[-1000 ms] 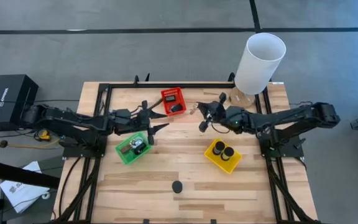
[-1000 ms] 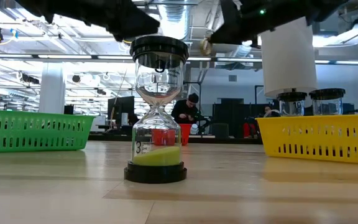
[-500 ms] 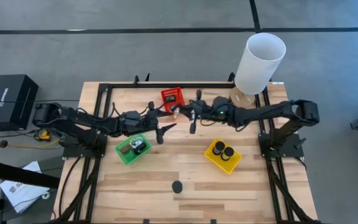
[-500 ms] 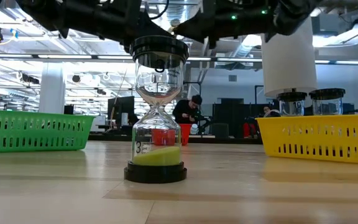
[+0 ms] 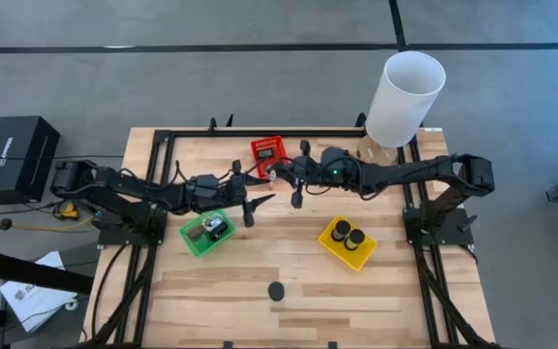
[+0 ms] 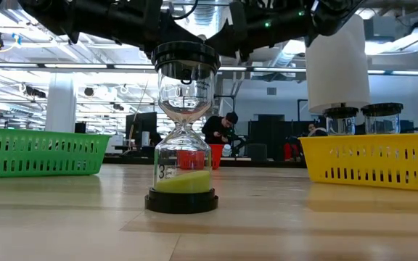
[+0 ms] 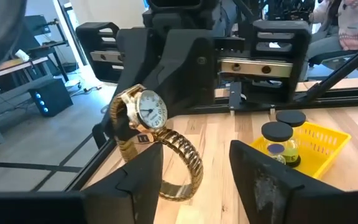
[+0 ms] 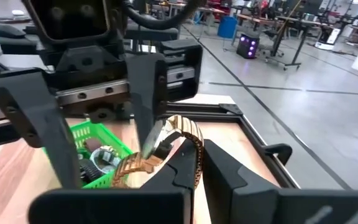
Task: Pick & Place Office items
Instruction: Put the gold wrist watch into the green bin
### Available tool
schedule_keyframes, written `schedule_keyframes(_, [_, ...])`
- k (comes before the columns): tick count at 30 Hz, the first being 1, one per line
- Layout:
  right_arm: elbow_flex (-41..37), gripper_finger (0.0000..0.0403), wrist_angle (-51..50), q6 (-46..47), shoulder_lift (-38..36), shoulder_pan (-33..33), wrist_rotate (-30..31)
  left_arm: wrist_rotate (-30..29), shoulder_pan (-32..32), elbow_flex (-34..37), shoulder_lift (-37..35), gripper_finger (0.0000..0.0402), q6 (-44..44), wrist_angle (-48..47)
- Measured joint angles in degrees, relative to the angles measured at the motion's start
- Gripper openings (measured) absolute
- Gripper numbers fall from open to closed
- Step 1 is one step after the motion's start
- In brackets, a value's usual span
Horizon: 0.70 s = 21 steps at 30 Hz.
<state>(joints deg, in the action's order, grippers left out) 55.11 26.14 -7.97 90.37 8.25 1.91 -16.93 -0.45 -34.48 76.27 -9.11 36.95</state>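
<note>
Hanging between the two arms above the middle of the wooden table [image 5: 289, 310], a gold-coloured metal wristwatch with a white round dial and a stretch band [image 7: 148, 134] is pinched in the closed right gripper [image 8: 185, 163], whose dark fingers clamp the band while the dial faces the other arm. Directly opposite it, the left gripper [image 7: 194, 165] stands with its two dark fingers apart, one on each side of the free loop of the band, which curves down into the gap between them; no finger is seen to touch it. From above, both grippers meet just in front of the small red plastic basket [image 5: 267, 151] at the far edge of the table, the left gripper [image 5: 252, 202] lying between that basket and the green plastic basket [image 5: 194, 238] nearer its own side, so the left arm is the closer one to green. The yellow plastic basket [image 5: 335, 250], holding two black-lidded jars, sits on the right arm's side. A sand timer with black caps and yellow-green sand [image 6: 184, 130] stands alone near the front edge, well apart from both arms. From above the watch itself is too small to make out, and at table height the arms cross overhead with the grippers' meeting point hidden behind the timer's top.
</note>
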Motion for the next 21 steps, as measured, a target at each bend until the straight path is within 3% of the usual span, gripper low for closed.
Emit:
schedule_keyframes(8, [0.0, 0.001, 1.6, -0.17, 0.0, -1.27, -0.02, 0.32, 0.0, 0.0, 0.0, 0.0132, -0.06, 0.0])
schedule_keyframes(14, [0.0, 0.0011, 2.84, -0.17, 0.0, -2.25, 0.0, 4.55, 0.22, 0.0, 0.0, 0.009, -0.06, 0.02])
schedule_keyframes(21, [0.0, 0.002, 2.49, -0.09, -0.02, -2.23, -0.02, 4.87, 0.22, 0.0, 0.0, 0.0019, -0.06, 0.02])
